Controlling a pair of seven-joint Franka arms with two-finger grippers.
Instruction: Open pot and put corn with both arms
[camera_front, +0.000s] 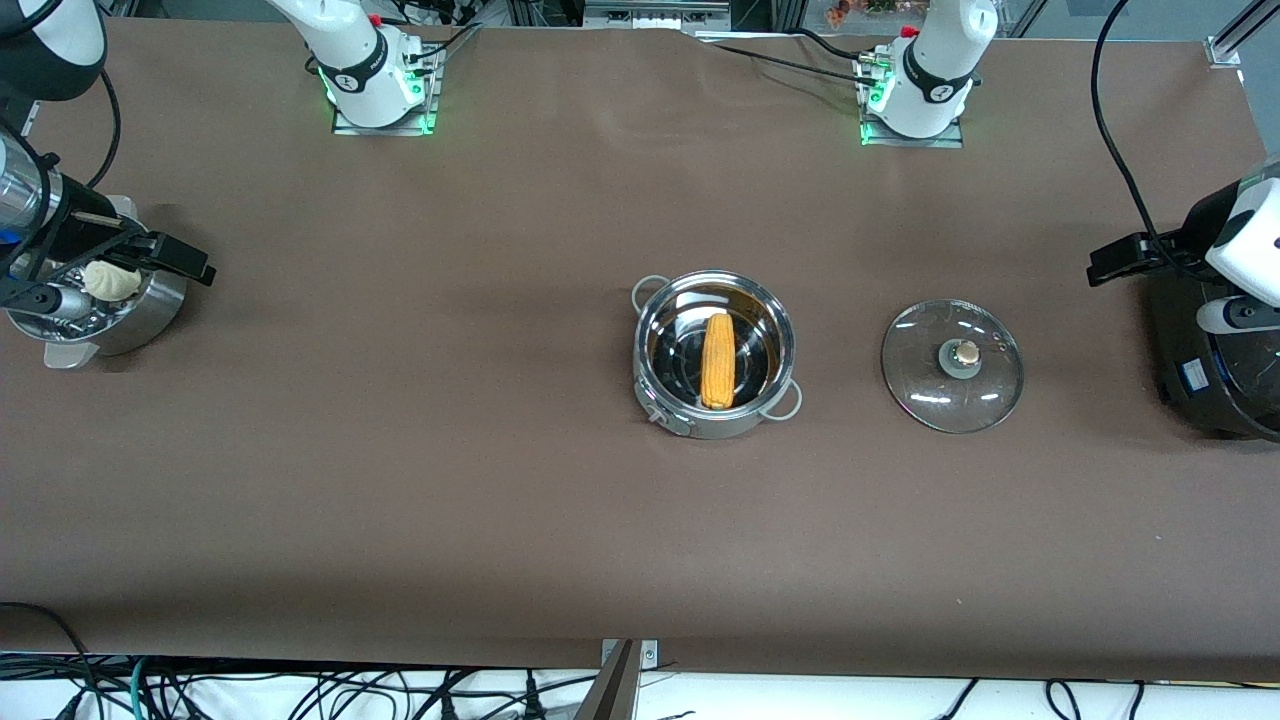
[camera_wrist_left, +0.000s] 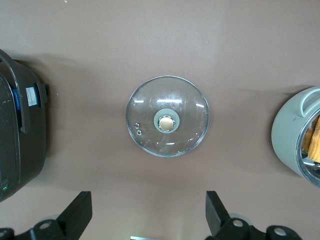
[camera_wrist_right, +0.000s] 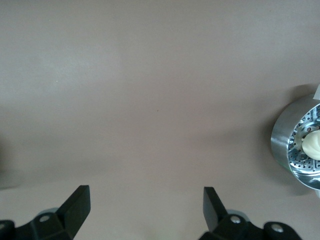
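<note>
The steel pot (camera_front: 716, 424) stands open at the table's middle. The yellow-orange corn (camera_front: 717, 360) lies inside it. The glass lid (camera_front: 920, 372) with its tan knob lies flat on the table beside the pot, toward the left arm's end. My left gripper (camera_front: 1112, 262) is open and empty, up over the edge of the black cooker; its wrist view shows the lid (camera_wrist_left: 150, 115), the pot's wall (camera_wrist_left: 290, 135) and a bit of corn (camera_wrist_left: 315, 142). My right gripper (camera_front: 175, 258) is open and empty, over the steamer bowl. Left gripper (camera_wrist_left: 148, 201) and right gripper (camera_wrist_right: 146, 198) both show wide-apart fingers.
A perforated steel steamer bowl (camera_front: 155, 308) with a white bun (camera_front: 110, 280) stands at the right arm's end, also in the right wrist view (camera_wrist_right: 285, 145). A large black cooker (camera_front: 1215, 370) stands at the left arm's end, also in the left wrist view (camera_wrist_left: 15, 135).
</note>
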